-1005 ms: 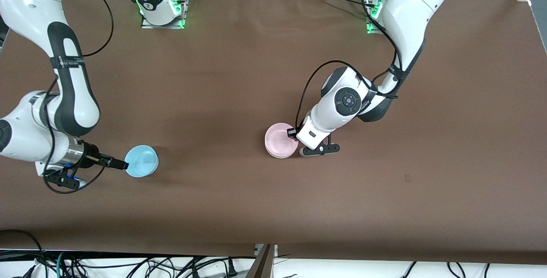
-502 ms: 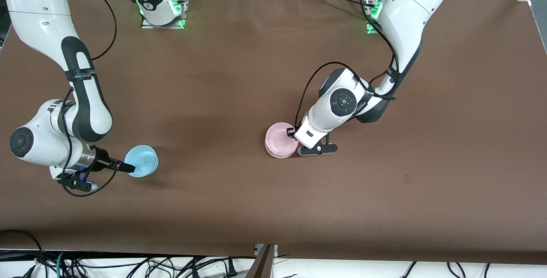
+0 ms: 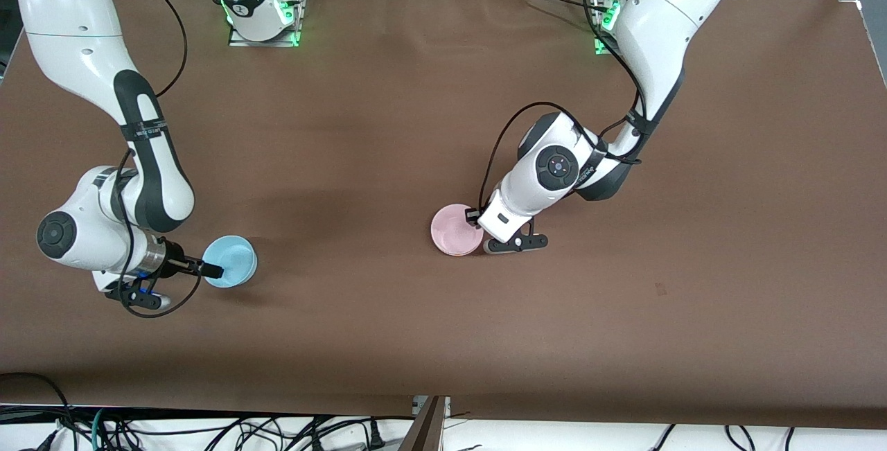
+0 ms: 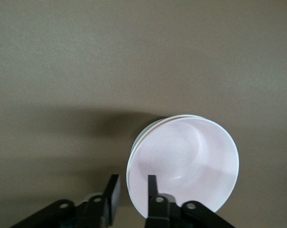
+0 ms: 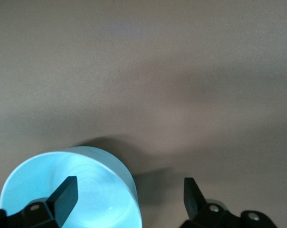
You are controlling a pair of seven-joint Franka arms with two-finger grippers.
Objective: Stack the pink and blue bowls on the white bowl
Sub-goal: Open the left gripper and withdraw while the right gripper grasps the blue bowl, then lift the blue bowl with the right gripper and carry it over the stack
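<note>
Though apart from blue bowl (image 3: pixel 230 261), pink bowl (image 3: pixel 455 228) in white bowl (image 4: pixel 132 159)

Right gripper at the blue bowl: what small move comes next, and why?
Probably close the right gripper on the blue bowl's rim. Its fingers stand open, one inside the bowl and one outside the wall, so the rim already sits between them. The pink bowl appears nested on the white bowl, with the left gripper parted around their rim, so blue goes next.

Bare table (image 3: pixel 360 160) between both bowls
</note>
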